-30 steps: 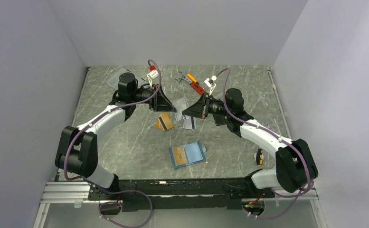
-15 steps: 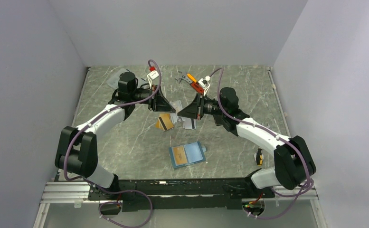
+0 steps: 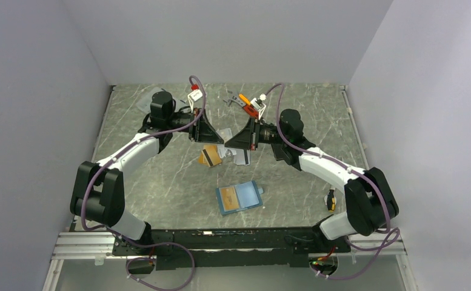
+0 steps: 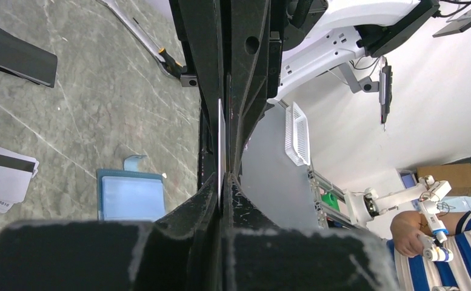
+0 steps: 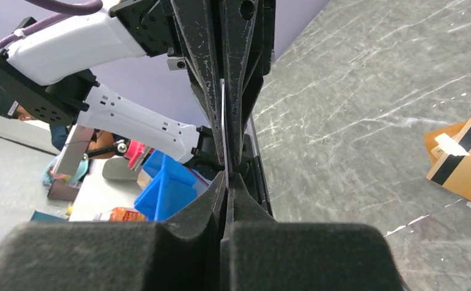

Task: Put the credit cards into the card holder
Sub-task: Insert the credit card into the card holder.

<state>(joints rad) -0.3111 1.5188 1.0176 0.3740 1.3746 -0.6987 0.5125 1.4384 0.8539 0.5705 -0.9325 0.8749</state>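
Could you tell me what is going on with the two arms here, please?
Both arms meet above the table. The left pincer and the right pincer are each shut on opposite ends of one pale card, held in the air between them, seemingly a handover. An orange-gold card and a grey card lie on the table below. The card holder lies open nearer the bases.

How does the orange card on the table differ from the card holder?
The orange card is orange-gold with a dark stripe; the card holder is teal with tan and light-blue pockets. The holder is bigger than the card and lies open. Both lie on the table.
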